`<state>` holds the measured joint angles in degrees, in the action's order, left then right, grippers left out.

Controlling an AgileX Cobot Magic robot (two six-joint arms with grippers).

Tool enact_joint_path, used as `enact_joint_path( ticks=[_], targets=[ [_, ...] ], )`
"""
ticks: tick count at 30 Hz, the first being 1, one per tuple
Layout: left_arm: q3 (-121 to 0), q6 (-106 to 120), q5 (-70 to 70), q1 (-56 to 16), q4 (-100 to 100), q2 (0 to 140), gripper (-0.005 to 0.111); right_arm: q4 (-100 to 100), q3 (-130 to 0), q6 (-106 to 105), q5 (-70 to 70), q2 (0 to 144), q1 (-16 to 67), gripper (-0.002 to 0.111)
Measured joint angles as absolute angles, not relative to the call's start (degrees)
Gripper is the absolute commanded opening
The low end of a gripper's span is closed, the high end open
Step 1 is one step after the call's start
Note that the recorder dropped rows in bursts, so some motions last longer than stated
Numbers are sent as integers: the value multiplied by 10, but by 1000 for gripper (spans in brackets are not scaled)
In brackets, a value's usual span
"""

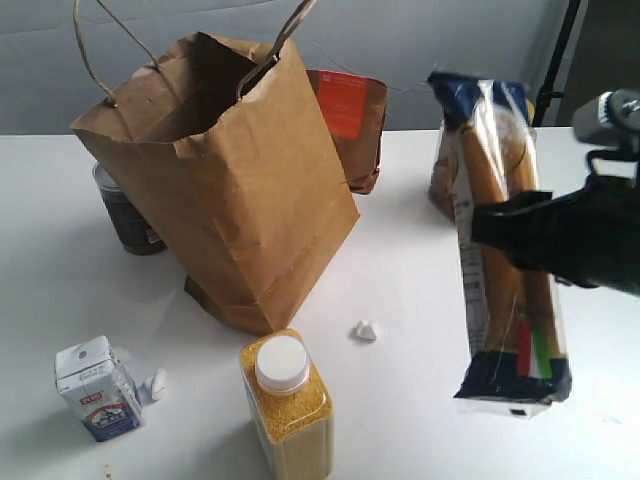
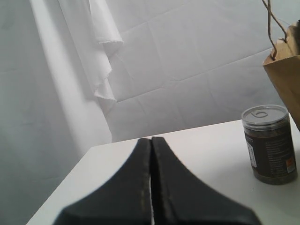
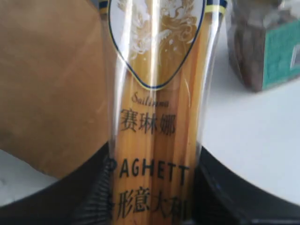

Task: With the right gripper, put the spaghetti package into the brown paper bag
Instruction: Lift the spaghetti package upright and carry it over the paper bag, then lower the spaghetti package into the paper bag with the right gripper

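The pick-up looks done: the long flat clear packet of pale spaghetti with dark navy ends [image 1: 508, 330] hangs clear of the white table [image 1: 400, 290]. It is held nearly upright with its flag-marked end lowest, well off to one side of the large light-brown kraft paper bag with twisted loop handles [image 1: 250, 200]. What is left, as I judge it, is the carry across to the bag's open mouth, the lowering in and the release, since the packet is not yet over the opening. The black right gripper [image 1: 507, 228] clamps the packet about its middle. The right wrist view shows the packet [image 3: 157, 140] filling the gap between the jaws, which stand only as wide as the packet, with the bag [image 3: 51, 84] just beyond. The left gripper [image 2: 151, 183] has its jaws pressed together on nothing.
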<state>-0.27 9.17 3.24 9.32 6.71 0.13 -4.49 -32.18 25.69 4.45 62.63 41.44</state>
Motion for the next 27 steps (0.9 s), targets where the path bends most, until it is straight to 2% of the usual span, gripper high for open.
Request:
enact_joint_path(
  ticks=[6,10,19,27],
  targets=[
    [-3,92,32,93,67,1,0,-87,-322,257,25,449,414,0],
    [-3,92,32,93,67,1,0,-119,-350,258,-41,436,415,0],
    [-3,92,32,93,67,1,0,-202,-488,256,-164,589,493,0],
    [-3,92,32,93,67,1,0,-217,-640,240,-187,770,539,0]
  ],
)
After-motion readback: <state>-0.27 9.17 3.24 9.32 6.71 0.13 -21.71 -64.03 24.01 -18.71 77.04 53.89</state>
